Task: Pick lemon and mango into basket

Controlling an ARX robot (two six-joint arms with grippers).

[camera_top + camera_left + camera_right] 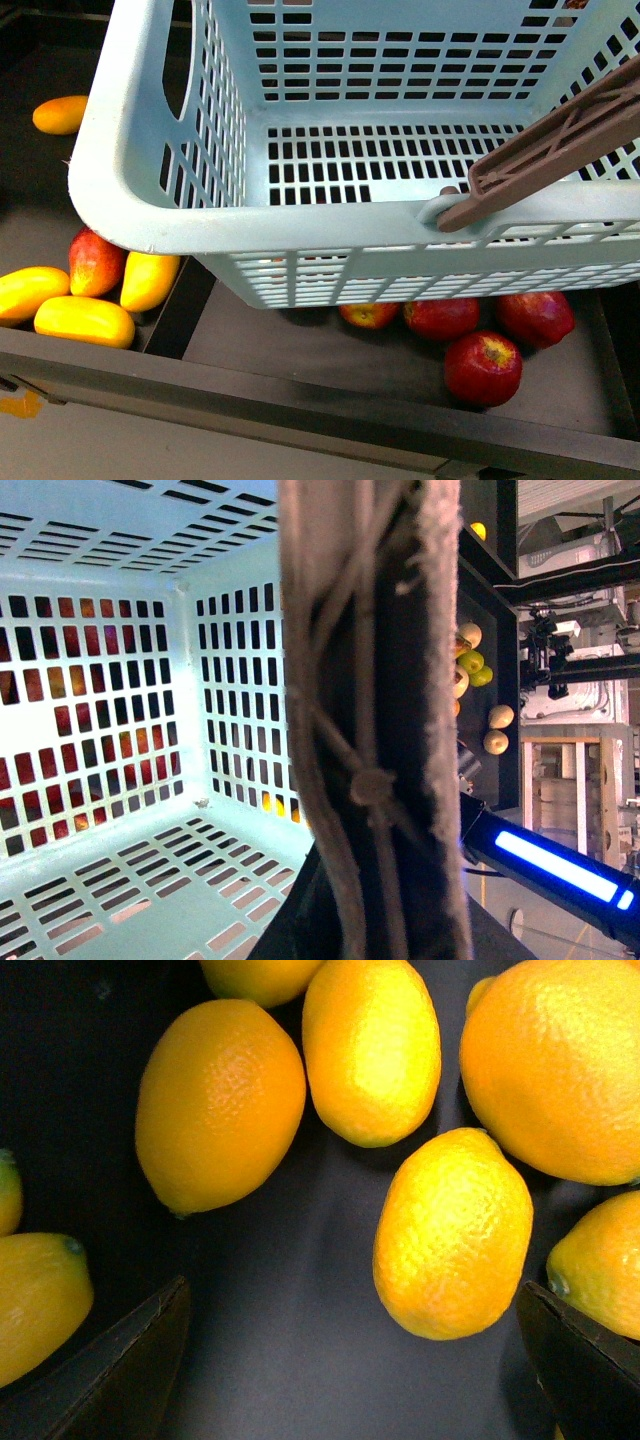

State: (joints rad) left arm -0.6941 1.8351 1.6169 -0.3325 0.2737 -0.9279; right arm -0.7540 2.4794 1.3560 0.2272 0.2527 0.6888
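Basket (130,200): bare floor | mangoes (85,320): left bin (30,235) | right tool (350,1360): spread over lemons (455,1235)

Shelf: a dark matte shelf surface (300,350) is split into compartments by a raised divider (175,310).
Near edge: a dark grey ledge (250,395) is seen along it.
Below the ledge: a pale grey surface (150,445) is marked by an orange patch (20,403).
Far room: a wooden frame (575,800) and dark metal beams (570,583) are brightly lit.
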